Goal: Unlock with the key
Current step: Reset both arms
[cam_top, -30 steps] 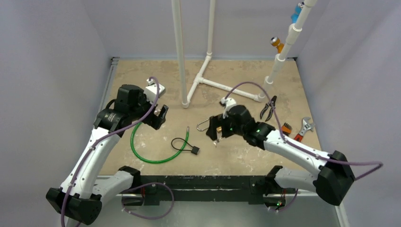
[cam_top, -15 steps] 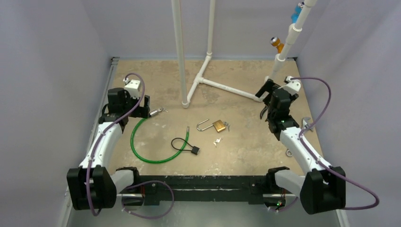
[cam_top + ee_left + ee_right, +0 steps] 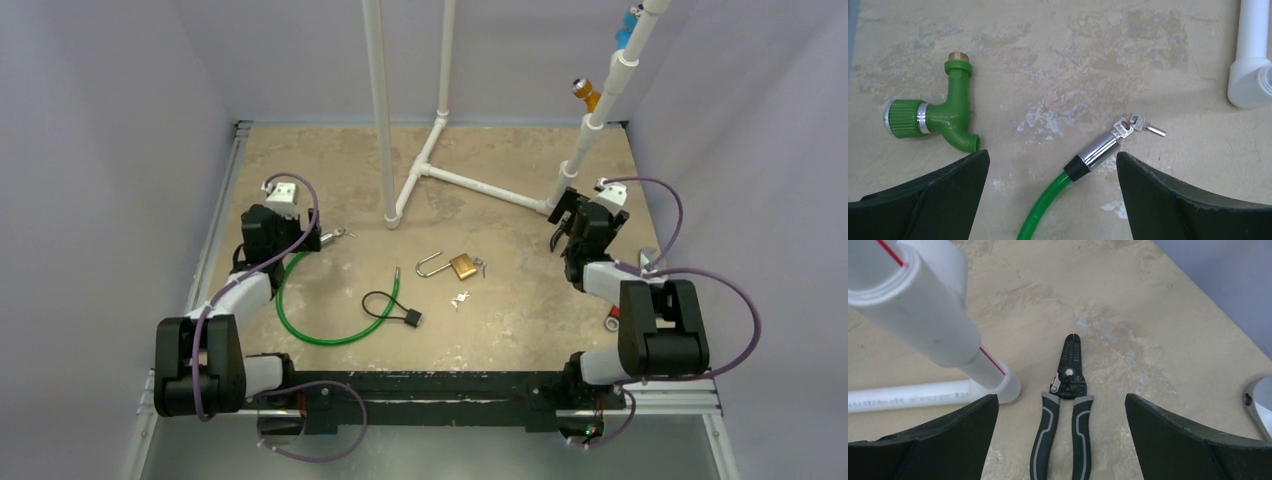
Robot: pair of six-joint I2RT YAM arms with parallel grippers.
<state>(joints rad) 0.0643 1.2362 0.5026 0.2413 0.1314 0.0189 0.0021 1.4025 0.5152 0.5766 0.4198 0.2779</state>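
Although the task concerns the brass padlock (image 3: 463, 267), neither arm is near it: it lies alone at about the middle of the table (image 3: 520, 335), well apart from both. Its shackle (image 3: 430, 264) sticks out toward 9 o'clock and looks swung free on one side, so I judge the lock is already open. A small metal piece touches the body at 3 o'clock; it may be the key in the keyhole, but it is too small to tell. A loose key (image 3: 460, 298) lies near the padlock at 6 o'clock.

The left gripper (image 3: 1052, 153) has its fingers spread wide with nothing between them. It looks down on the metal end of the green cable lock (image 3: 1098, 150), where a small key bunch (image 3: 1143, 125) lies touching the end, and a green tap (image 3: 933, 120) rests at 9 o'clock from there. The right gripper (image 3: 1062, 397) is spread wide and empty too, above the wire stripper (image 3: 1068, 405), with a white PVC pipe (image 3: 923, 315) at 10 o'clock.

A black cable lock (image 3: 390, 308) lies at 8 o'clock from the padlock.

Both arms have moved to the sides and are still moving, probably because the work at the centre is finished and the empty fingers have nothing more to carry.
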